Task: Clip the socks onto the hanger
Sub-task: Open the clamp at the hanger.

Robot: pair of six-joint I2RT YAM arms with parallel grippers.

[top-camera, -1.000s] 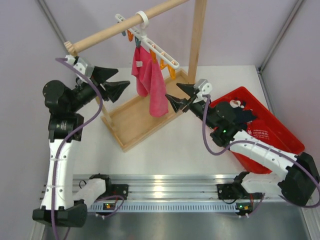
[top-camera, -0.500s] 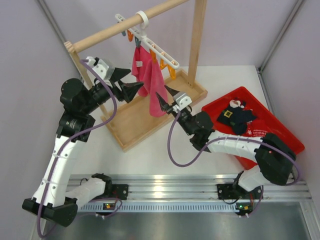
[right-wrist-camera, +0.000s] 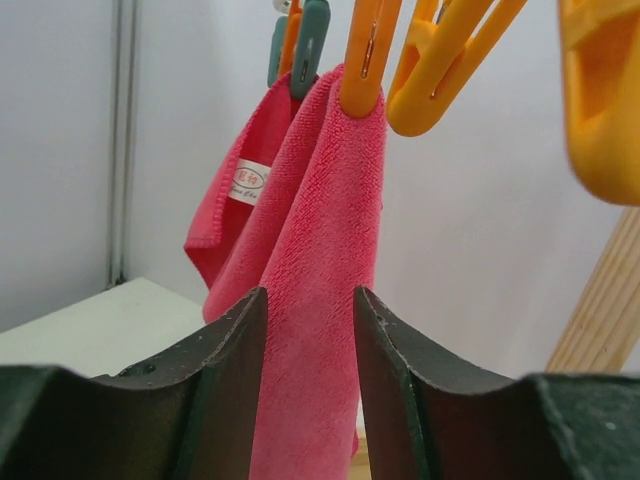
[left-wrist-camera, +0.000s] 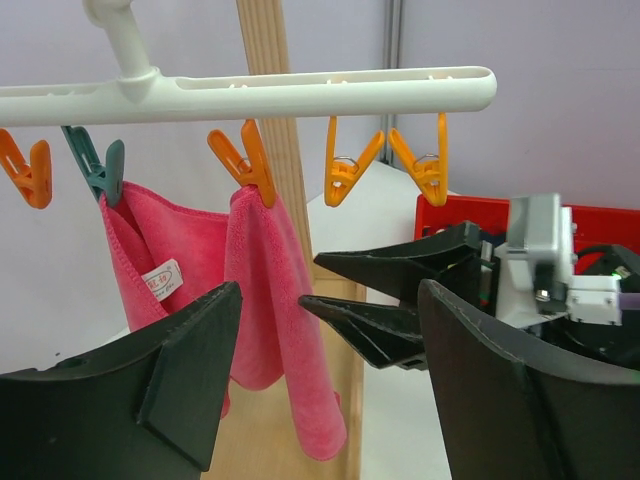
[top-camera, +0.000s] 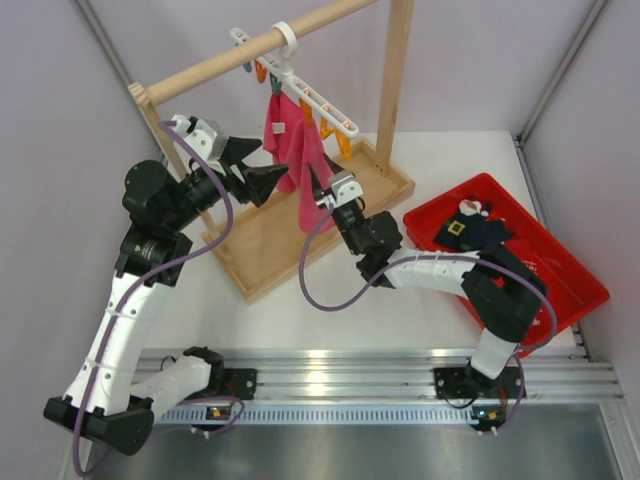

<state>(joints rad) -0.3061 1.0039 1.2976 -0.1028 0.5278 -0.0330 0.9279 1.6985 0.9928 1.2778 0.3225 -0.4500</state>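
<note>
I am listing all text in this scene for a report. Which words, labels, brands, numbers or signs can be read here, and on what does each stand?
No text here can be quoted as it reads.
The label on the pink cloth: red print, too small to read.
The white print on the red bin: too small to read.
No other text shows.

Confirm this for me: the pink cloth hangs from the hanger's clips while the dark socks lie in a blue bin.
Wrong colour: the bin is red, not blue. The top external view shows the socks lying in it, and the pink cloth does hang from the clips of the hanger.
</note>
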